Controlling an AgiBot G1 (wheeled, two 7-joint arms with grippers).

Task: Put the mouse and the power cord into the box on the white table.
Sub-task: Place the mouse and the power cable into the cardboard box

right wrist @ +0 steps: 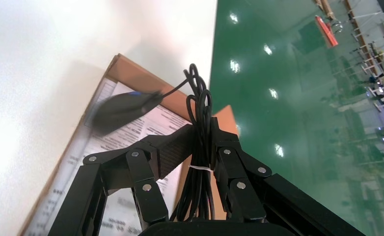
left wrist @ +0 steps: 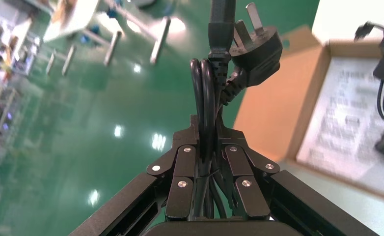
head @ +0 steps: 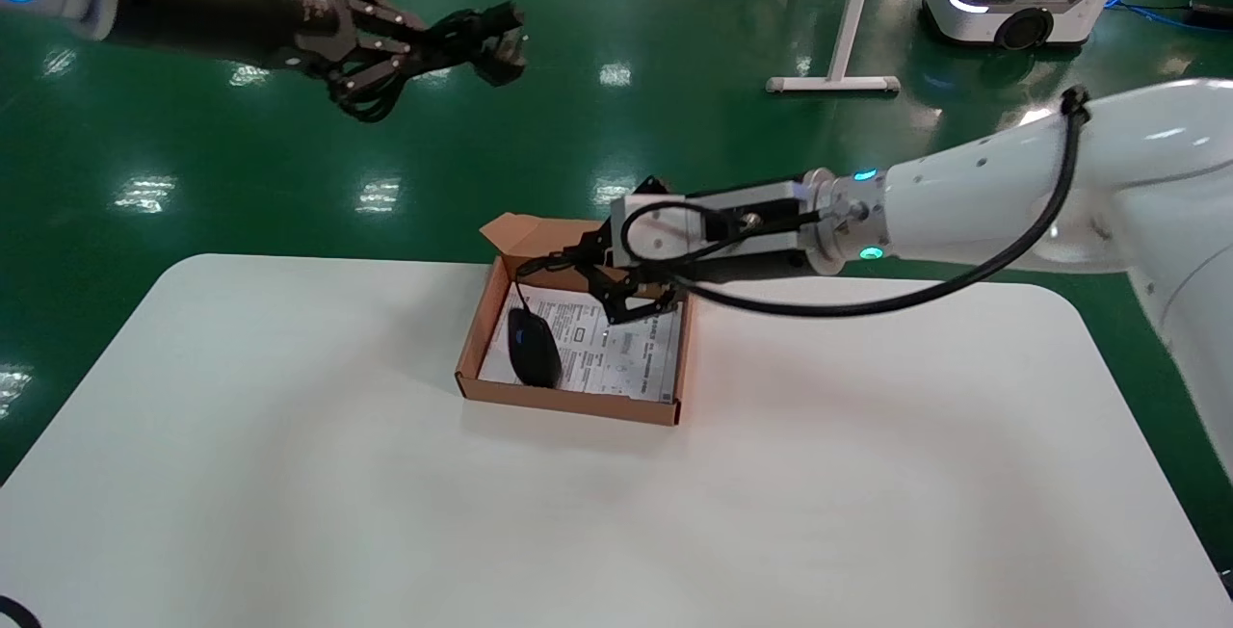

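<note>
Lowering the mouse [head: 533,346] into the box [head: 568,401]: its body hangs by its cable above the printed sheet near the box's left wall. Our right pincer [head: 616,305] hovers over the box interior, closed on the bundled thin mouse cable [right wrist: 200,147], which is not yet released. Our left pincer [head: 501,40] is raised well above and behind the white table [head: 289,474], over the green floor, clamped on the power cord [left wrist: 207,98]; the pronged plug [left wrist: 256,46] sticks out past the fingers. We judge the task roughly half done: mouse nearly placed, cable bundle to be let go, then the cord has to be carried over and set in the box.
</note>
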